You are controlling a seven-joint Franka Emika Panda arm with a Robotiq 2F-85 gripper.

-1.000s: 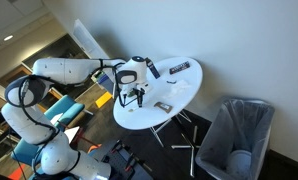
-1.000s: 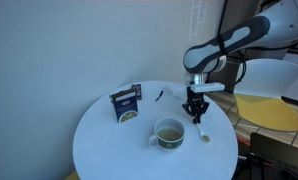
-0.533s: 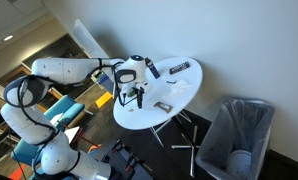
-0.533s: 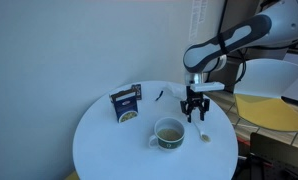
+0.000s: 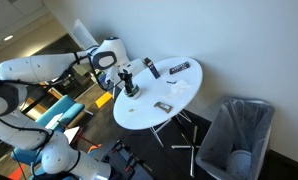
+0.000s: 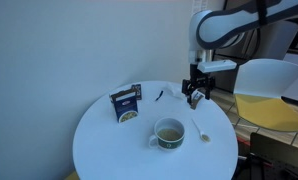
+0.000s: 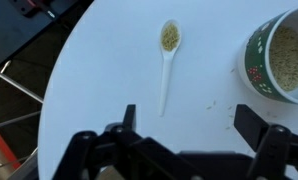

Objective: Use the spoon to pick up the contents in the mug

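While my claw (image 7: 189,130) hangs above the round white table (image 7: 109,60), the wrist view shows its two dark fingers (image 7: 129,118) at the bottom of the picture, spread wide, with nothing between them. Just beyond the fingers lies the white spoon (image 7: 166,75), flat on the table. Its handle points toward me and its bowl points away, and a small heap of pale grains (image 7: 169,37) sits in the bowl. I do not touch the spoon.

To the right of the spoon, apart from it, stands the mug (image 7: 251,65), upright. It is green outside with a small red pattern, and it holds the same pale grains (image 7: 287,55). A few loose grains lie on the table between the spoon and the mug.

In an exterior view the mug (image 6: 169,143) stands near the front middle of the table, the spoon (image 6: 200,126) lies just beside it, and my claw (image 6: 194,92) is over the far edge, behind the spoon. A blue packet (image 6: 125,103) stands farther back on the table, well apart from the mug. A small dark thing (image 6: 160,96) lies near it; I cannot tell what it is. Beyond the table is a yellow seat (image 6: 269,108).

In an exterior view a grey bin (image 5: 234,135) stands on the floor beside the table.
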